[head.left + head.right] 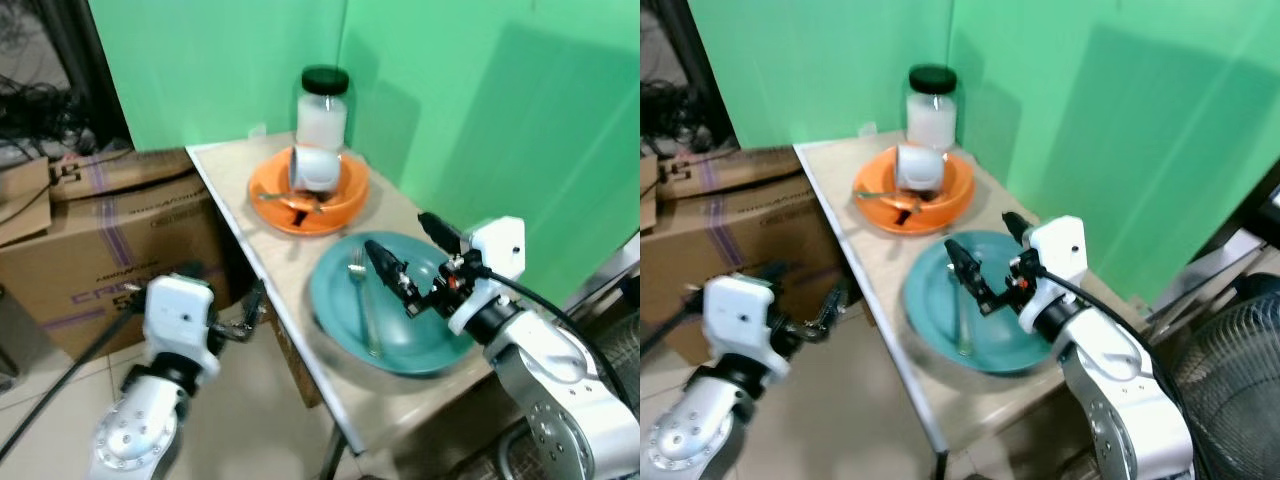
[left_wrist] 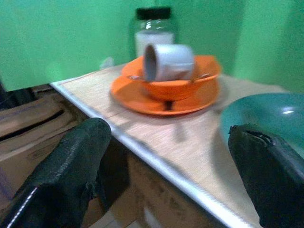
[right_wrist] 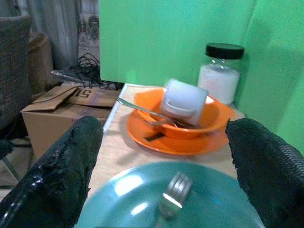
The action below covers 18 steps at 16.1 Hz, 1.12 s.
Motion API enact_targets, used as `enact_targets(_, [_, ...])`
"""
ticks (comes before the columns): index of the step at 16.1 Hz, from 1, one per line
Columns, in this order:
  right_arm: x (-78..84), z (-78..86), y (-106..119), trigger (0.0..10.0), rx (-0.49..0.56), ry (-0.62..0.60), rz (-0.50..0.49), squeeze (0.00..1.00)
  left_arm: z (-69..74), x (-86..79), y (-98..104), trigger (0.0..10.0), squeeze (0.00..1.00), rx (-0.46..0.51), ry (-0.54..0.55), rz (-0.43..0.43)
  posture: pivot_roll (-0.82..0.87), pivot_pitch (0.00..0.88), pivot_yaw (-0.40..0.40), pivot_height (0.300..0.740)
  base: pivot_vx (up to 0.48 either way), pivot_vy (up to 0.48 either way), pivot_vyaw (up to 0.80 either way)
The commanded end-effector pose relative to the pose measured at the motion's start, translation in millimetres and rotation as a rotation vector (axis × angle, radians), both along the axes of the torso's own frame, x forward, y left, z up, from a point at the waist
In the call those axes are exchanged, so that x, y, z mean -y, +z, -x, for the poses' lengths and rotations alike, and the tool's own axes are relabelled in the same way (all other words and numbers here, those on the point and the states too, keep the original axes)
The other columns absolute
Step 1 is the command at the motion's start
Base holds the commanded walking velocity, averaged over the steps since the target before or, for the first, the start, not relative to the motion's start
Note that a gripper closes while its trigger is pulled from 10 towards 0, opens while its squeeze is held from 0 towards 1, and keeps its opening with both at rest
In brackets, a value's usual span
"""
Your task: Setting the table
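1. While the right gripper (image 1: 415, 270) is hovering over the teal plate (image 1: 335, 295), its fingers are standing spread, grasping nothing; a fork (image 1: 362, 300) is lying on that plate. A white mug (image 1: 315, 168) is lying tipped in the orange bowl (image 1: 345, 200) on the table (image 1: 275, 250), with a jar (image 1: 323, 105) behind it.
2. Right eye: the left gripper (image 1: 805, 300) is hanging low beside the table edge, near a cardboard box (image 1: 750, 215).
3. Left wrist: its fingers (image 2: 61, 173) are gaping wide, empty, facing bowl and mug.
4. Right wrist: fork tines are pointing toward the bowl.
5. Judgement: setting is barely under way; the mug needs righting and the fork is likely belonging beside the plate.
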State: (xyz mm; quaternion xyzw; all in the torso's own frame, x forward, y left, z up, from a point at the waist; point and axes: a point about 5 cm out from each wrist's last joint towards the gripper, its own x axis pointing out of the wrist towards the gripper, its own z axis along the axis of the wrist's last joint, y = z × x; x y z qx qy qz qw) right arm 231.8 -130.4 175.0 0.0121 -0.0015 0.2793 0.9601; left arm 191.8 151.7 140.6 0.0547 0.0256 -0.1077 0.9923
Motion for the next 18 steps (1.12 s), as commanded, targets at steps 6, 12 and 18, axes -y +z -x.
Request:
enact_targets(6, [-1.0,2.8,0,10.0,0.001,0.009,-0.005,0.00,-0.5,-3.3,1,10.0,0.00,-0.003,0.027,0.000,0.07,0.000,-0.039,0.740,0.000,-0.204,0.00])
enact_targets(12, [-3.6,6.4,-1,10.0,-0.005,0.018,-0.009,0.00,-1.5,-4.0,-1,10.0,0.00,-0.020,0.023,0.007,0.07,0.000,-0.038,0.740,0.000,0.000,0.00])
enact_targets(18, [-6.5,2.8,-2,10.0,-0.033,0.051,0.009,0.00,-28.5,-14.9,-12,10.0,1.00,-0.191,-0.025,0.038,0.07,0.000,-0.043,0.740,0.000,0.000,0.00])
